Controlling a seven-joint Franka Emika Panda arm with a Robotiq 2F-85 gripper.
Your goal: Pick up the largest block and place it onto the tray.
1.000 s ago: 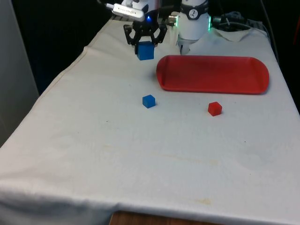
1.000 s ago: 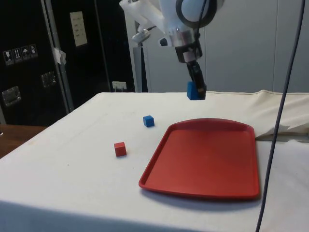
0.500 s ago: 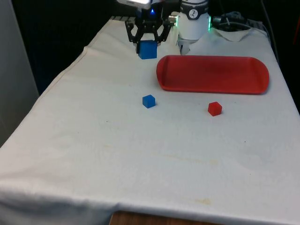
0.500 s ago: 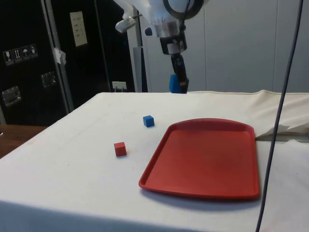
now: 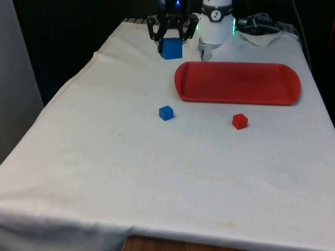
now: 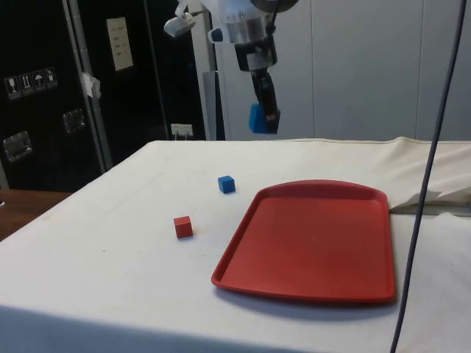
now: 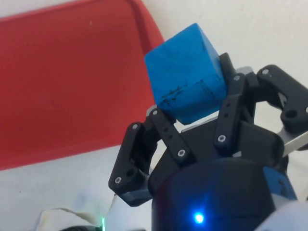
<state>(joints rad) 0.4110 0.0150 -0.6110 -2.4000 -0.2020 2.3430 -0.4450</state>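
Fingers of the black gripper [image 5: 171,37] are pinching the big blue block [image 5: 171,48] between them, one on each side. The block hangs high in the air at the far end of the table [image 5: 104,157], well above the white cloth. In the wrist view the block [image 7: 186,73] sits a bit crooked in the grip, turned at an angle and not square to the fingers [image 7: 166,132].

The red tray [image 5: 238,82] lies flat on the cloth. From the front view, the block is just off the tray's left far corner, not over it yet. In the side view the gripper [image 6: 263,114] and block [image 6: 257,118] hang up high beyond the tray's [image 6: 313,239] far edge.

A small blue block [image 5: 166,112] and a small red block [image 5: 239,121] sit on the cloth near the tray, well apart from each other. They should stay put.

My guess is the arm now has to carry the block sideways over the tray and bring it down.

What could go wrong? The block is held crooked, so it might slip out on the way. If the fingers let go from this high, the block could bounce or roll off the tray. If they let go too soon, it lands on the cloth beside the tray.
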